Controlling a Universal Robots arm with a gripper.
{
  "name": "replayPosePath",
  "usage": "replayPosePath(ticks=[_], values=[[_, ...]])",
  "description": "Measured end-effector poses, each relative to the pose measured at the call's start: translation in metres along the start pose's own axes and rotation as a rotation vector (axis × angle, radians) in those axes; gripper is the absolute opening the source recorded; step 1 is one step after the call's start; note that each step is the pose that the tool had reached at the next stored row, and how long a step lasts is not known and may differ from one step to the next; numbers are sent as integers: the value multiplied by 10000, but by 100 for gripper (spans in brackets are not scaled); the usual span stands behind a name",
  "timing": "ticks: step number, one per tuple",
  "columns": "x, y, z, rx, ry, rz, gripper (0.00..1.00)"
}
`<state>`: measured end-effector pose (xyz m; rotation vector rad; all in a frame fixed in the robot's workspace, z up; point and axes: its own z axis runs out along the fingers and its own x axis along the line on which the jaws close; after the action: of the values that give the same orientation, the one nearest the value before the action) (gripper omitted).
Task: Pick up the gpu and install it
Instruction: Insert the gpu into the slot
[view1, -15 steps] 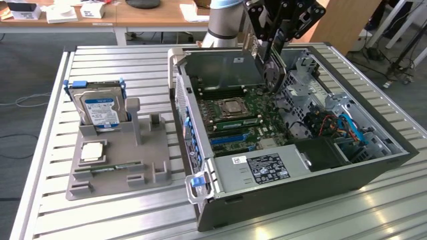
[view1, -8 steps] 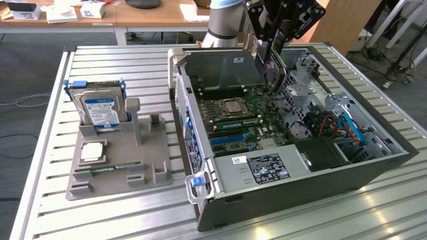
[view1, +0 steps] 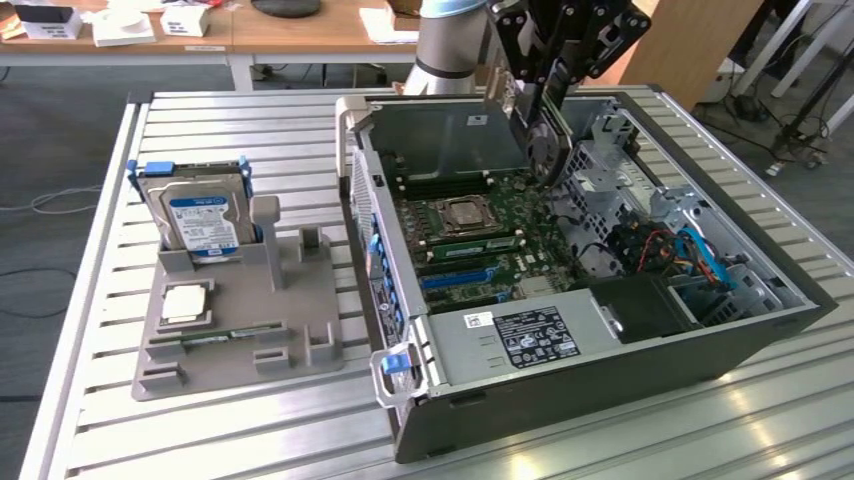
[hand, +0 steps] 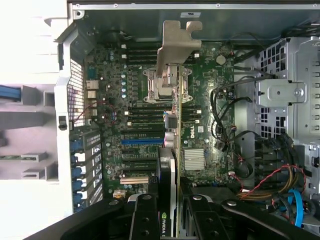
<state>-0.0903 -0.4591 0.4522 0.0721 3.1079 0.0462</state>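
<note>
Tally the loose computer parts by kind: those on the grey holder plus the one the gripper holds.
Silver blue-labelled hard drive: 1
Square silvery processor chip: 1
Narrow green RAM stick: 1
Dark flat gpu held in the black gripper: 1
Total: 4

- gpu (hand: 167, 175): thin dark card, silvery bracket at one end, green NVIDIA label
- on edge, lifted, gripped by pincer (hand: 172, 215), over motherboard (hand: 140, 115) in open case (view1: 601, 370)

A silver hard drive (view1: 203, 218) with blue label stands upright in a grey holder tray (view1: 247, 300) on the slatted metal table (view1: 227, 110) — just beside it sits an open computer case (view1: 601, 400), green motherboard (view1: 494, 240) exposed.
</note>
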Motion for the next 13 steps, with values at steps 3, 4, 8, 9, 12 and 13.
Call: replayPosePath(ticks=[3,4,8,9,12,13], values=[[0,0,1,-8,10,-332,27],[0,0,2,-13,13,-466,27],[0,0,5,-43,43,-1429,27],[0,0,5,-49,49,-1616,27],[0,0,6,-65,65,-2155,27],[0,0,7,-71,71,-2340,27]])
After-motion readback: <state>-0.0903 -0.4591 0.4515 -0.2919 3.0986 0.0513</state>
